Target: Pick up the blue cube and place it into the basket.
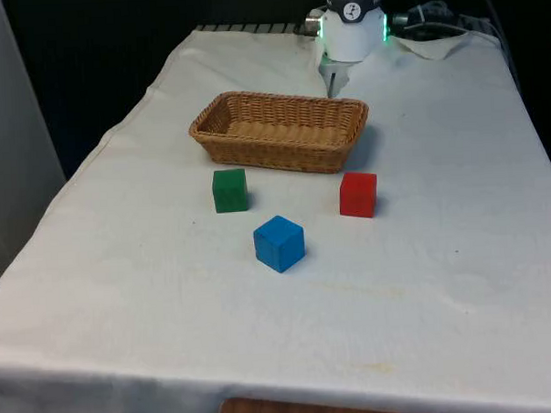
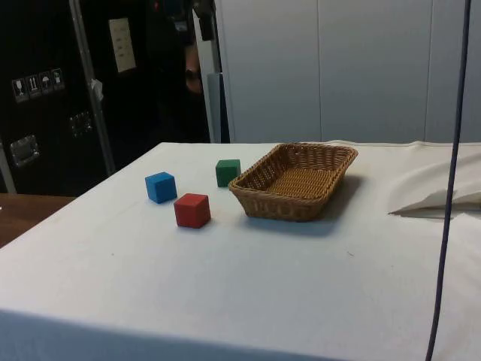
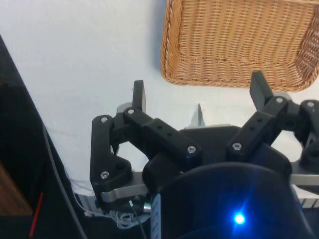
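Note:
The blue cube (image 1: 279,243) (image 2: 161,186) rests on the white cloth towards the table's near side, in front of the wicker basket (image 1: 278,156) (image 2: 279,205). The basket has nothing in it. In the wrist view my gripper (image 3: 199,92) is open with nothing between its fingers (image 3: 138,94). It hangs high above the table, on the near side of the basket (image 3: 224,77) and well away from the blue cube.
A green cube (image 1: 229,190) (image 2: 228,172) stands close to the basket on the front view's left. A red cube (image 1: 358,194) (image 2: 192,210) stands on the front view's right. Crumpled cloth (image 2: 440,199) lies at the table's far end.

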